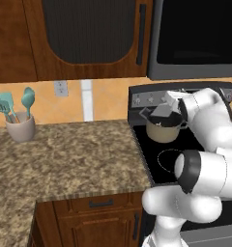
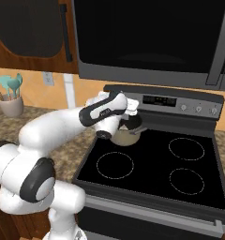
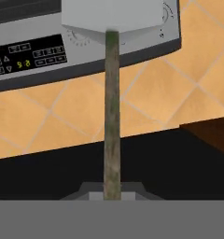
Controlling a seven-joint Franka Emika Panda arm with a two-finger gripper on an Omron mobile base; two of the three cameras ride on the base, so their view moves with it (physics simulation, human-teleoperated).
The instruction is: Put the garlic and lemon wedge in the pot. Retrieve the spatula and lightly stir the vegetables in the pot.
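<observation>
Granite-patterned counter [image 1: 65, 154] fills the left part of the kitchen, and a black stove [image 2: 156, 173] with a grey control panel stands at its right, below a dark microwave [image 2: 152, 37]. On the far left burner sits the pot [image 1: 162, 131], a small beige saucepan with a grey rim. The gripper [image 1: 161, 112] hangs just above the mouth of the pot. In the hand view a long thin greenish-brown handle [image 3: 112, 116] rises from between the finger tips up to a wide grey blade, so I judge that the jaws are clenched on the spatula [image 3: 114, 14]. The base views are too small to show it well.

I cannot see the garlic or the lemon wedge clearly, though the mouth of the pot is largely in view. They may be inside already, but this is only a guess.

At the far left of the counter a beige utensil holder [image 1: 20, 128] keeps several teal tools [image 1: 11, 103].

Several things can go wrong from here. The pot is small and light-looking, so a hard sideways push of the spatula on its wall could slide it off the burner or tip it. The thin handle can turn inside the closed jaws if the blade meets the rim. A stir that is too wide or too quick could also throw the tiny pieces out onto the stove.
</observation>
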